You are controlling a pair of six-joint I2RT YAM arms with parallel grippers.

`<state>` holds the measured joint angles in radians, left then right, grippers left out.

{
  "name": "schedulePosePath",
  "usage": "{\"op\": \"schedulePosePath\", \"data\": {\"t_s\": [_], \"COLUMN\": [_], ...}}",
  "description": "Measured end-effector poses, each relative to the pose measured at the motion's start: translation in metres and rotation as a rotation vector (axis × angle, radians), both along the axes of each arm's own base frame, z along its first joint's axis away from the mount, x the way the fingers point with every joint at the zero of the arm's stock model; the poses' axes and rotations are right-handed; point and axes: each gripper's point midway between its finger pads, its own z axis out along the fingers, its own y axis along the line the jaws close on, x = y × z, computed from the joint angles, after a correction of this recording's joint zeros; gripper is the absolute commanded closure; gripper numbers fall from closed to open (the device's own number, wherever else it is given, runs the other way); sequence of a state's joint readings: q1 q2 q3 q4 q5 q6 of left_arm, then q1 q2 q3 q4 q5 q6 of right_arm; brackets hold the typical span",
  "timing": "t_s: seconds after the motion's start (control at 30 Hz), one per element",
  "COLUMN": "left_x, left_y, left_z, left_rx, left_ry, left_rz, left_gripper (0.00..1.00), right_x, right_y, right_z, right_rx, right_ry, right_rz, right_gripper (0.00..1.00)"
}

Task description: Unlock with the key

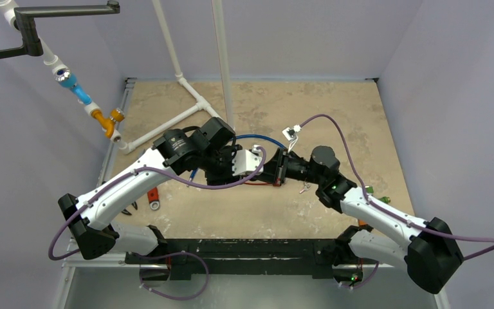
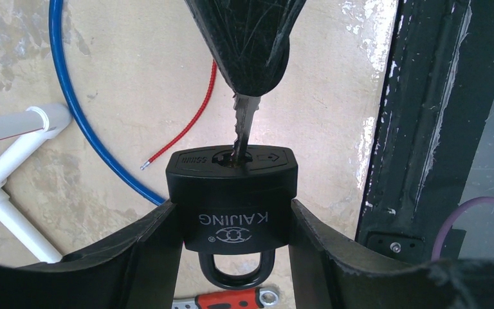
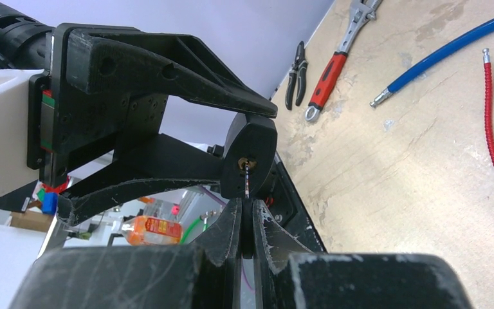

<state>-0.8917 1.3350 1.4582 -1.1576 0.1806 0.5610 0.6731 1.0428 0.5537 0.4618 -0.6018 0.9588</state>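
Sitting between jaws of left gripper (image 2: 231,209): padlock (image 2: 231,193), key (image 2: 244,122) tip inserted.

Pale lavender-grey walls (image 1: 309,38) close in the space on three sides, plain and evenly lit, with only soft shadows. Between them lies a square, beige, mottled stone-look tabletop (image 1: 341,109). A white plastic pipe frame (image 1: 196,96) lies across its far left part, and a white upright pole (image 1: 222,58) rises beside it. A black metal rail (image 1: 244,248) runs along the near edge, with a smooth grey sheet (image 1: 264,293) below it. In front of the left wall, a slanting white pipe carries a black crank handle (image 1: 64,11), a blue fitting (image 1: 80,95) and an orange fitting (image 1: 108,121).
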Motion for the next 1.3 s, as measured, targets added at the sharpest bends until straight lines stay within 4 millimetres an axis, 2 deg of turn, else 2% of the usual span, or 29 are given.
{"op": "schedulePosePath", "data": {"t_s": [1.03, 1.3], "left_x": [-0.003, -0.003], "left_y": [0.008, 0.008], "left_z": [-0.003, 0.008], "left_rx": [0.037, 0.02], "left_ry": [0.01, 0.018], "left_rz": [0.007, 0.035], "left_gripper": [1.0, 1.0], "right_x": [-0.001, 0.0], "right_y": [0.011, 0.011], "right_z": [-0.004, 0.006], "right_rx": [0.027, 0.058], "right_ry": [0.018, -0.025], "right_rz": [0.069, 0.076], "right_gripper": [1.0, 1.0]}}
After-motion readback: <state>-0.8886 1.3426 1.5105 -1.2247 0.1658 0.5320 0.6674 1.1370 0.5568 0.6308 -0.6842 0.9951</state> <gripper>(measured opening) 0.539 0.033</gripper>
